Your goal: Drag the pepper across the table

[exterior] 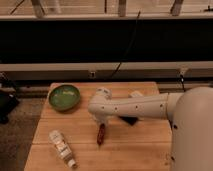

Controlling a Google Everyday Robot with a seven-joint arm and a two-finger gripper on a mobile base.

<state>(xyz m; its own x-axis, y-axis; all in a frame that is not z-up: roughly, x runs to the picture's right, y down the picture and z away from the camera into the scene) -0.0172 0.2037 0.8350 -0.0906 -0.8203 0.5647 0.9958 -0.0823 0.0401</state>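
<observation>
— Where's the pepper (101, 134)?

— Mid-bench (135, 150), lengthwise toward the front edge. The gripper (103, 121) sits right at its far end; whether it's apart or together, I cannot tell.

— Anything else?

— A green bowl (64, 97) at the back-left corner, a white bottle (62, 148) near front-left.

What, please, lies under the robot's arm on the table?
A flat black object shows partly beneath the arm; the rest is covered. The gripper is at the far end of the pepper, over the table; whether it holds it, I cannot tell.
</observation>
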